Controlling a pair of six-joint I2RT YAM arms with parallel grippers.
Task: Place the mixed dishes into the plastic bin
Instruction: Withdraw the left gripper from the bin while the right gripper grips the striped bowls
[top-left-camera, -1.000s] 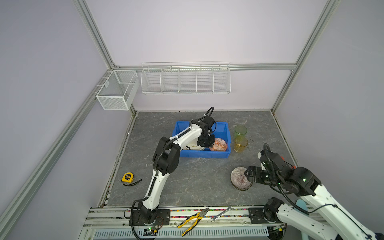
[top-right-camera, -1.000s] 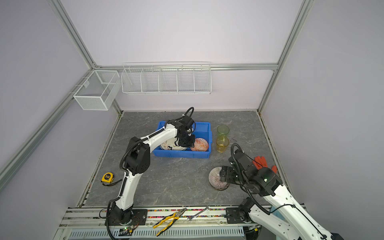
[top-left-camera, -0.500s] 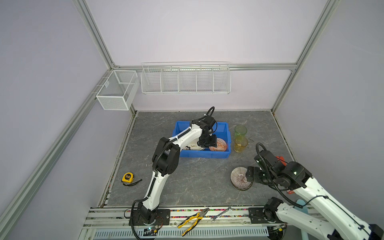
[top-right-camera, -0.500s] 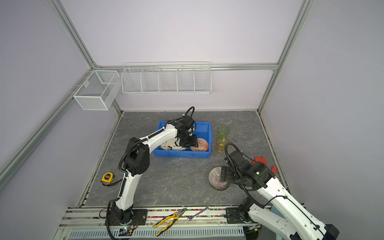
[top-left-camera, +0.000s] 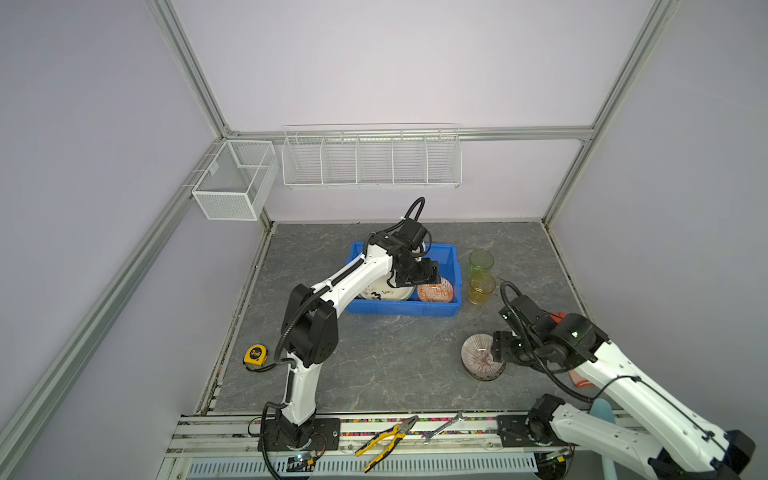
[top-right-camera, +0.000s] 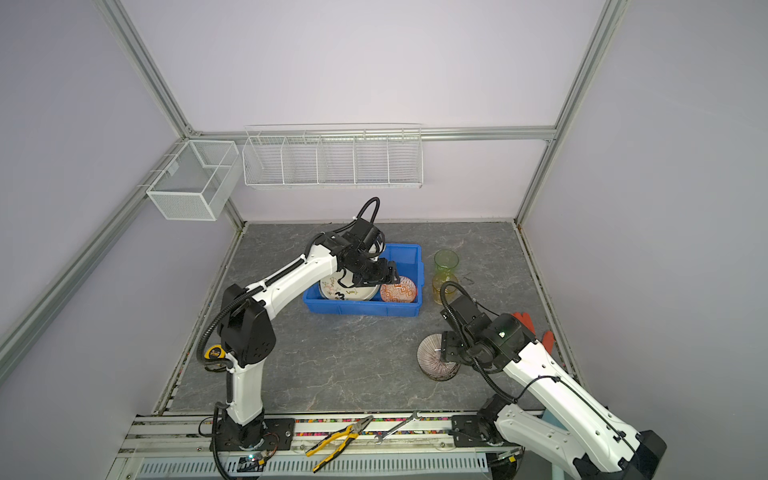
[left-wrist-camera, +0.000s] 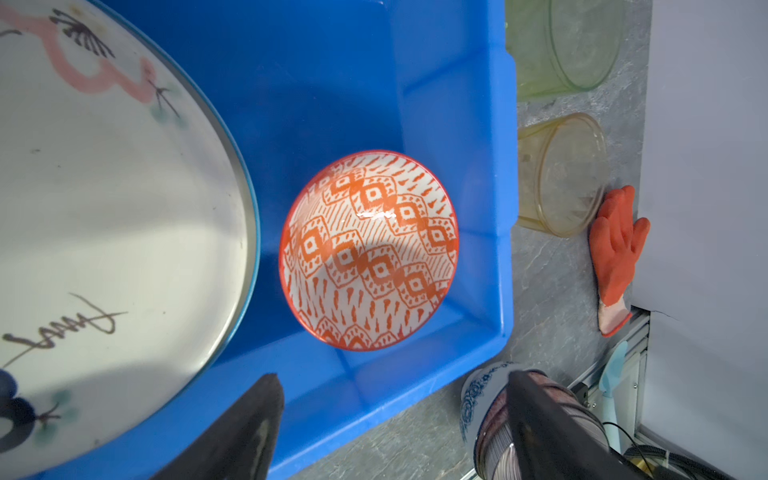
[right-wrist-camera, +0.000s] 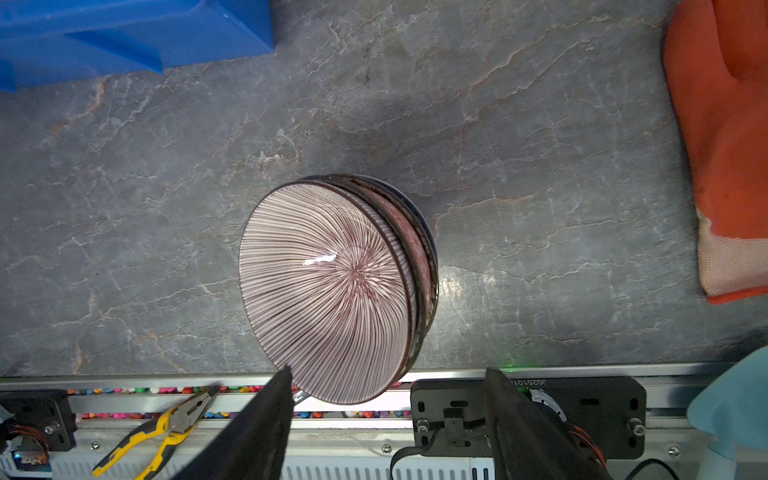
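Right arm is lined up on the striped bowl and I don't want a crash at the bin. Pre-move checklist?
1. left tool open, clear of orange patterned bowl: ok.
2. That bowl rests inside blue bin beside the painted plate: ok.
3. right tool jaws apart over striped bowl: ok.
4. Striped bowl standing alone: not ok, nested atop other bowls.
5. Space above bin free: not ok, left arm hangs over it.
6. Right tool touching the rim: cannot tell.

Top views high, angled down, sharing whole table (top-left-camera: 374, 365); wrist views close
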